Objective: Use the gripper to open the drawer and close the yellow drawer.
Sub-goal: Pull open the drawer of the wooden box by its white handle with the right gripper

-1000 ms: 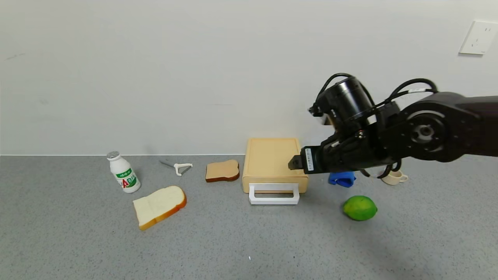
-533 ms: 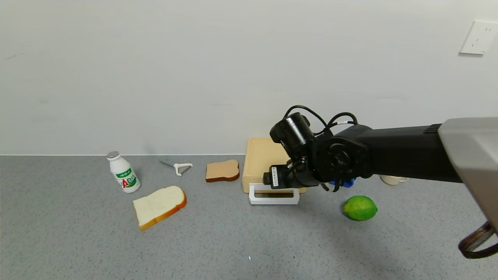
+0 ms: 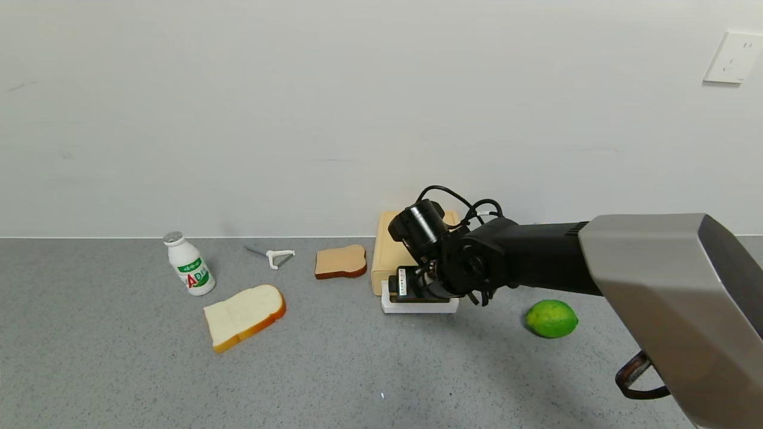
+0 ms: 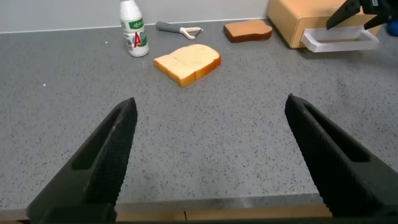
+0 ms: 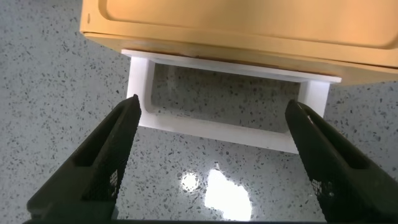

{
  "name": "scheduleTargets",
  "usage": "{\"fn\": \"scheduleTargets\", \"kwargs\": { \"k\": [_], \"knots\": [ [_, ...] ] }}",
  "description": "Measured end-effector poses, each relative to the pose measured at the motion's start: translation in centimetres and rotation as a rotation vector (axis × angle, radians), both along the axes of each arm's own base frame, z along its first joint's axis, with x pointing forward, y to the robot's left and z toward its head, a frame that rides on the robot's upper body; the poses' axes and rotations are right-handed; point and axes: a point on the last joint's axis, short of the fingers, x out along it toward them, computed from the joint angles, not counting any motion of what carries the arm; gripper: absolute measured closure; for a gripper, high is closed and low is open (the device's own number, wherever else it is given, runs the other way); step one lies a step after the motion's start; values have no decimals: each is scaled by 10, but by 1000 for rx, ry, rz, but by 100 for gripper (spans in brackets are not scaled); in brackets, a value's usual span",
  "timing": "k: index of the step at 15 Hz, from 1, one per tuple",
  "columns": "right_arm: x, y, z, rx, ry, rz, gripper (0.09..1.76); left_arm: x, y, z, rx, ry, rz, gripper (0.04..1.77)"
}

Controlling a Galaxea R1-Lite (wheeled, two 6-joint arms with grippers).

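Right fingers [image 5: 106,165]: we see our two dark fingers spread wide apart, gripping nothing, one to each side of the white loop handle [image 5: 217,127].
Right gripper [image 5: 214,165]: ours hangs just above the handle, over the speckled grey counter [image 3: 369,369]; from the head view the right gripper [image 3: 411,287] covers most of the handle [image 3: 417,307] at the drawer's front.
Drawer [image 3: 390,247]: our pale yellow drawer box sits at the back of the counter, close to the wall, its front facing us; in the right wrist view the drawer [image 5: 224,28] front looks flush with its case, so we read it as shut.
Left fingers [image 4: 99,162]: also spread wide, with nothing between them.
Left gripper [image 4: 211,158]: ours hovers high over bare counter near the front edge, well apart from the drawer [image 4: 295,22].
Beside the drawer, our left: a brown toast slice [image 3: 340,261] just next to it, then a white peeler [image 3: 274,257], a pale bread slice [image 3: 244,316] nearer us, and a small white bottle [image 3: 188,264] farthest out.
Beside the drawer, our right: a green lime [image 3: 551,319], apart from the box, in front of the arm.
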Motion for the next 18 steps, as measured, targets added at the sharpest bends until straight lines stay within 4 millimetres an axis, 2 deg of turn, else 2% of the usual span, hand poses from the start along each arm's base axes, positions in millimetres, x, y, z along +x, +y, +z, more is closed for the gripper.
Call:
{"fn": "scheduleTargets", "kwargs": {
  "k": [7,13,18],
  "knots": [
    [1,4,-10,-15,12,10,14,0,0,0,0,0,0,9],
    [0,7,-13,-67,8,133,14,0,0,0,0,0,0,9],
    [0,9,-16,-95,7,168,14,0,0,0,0,0,0,9]
  ]
}}
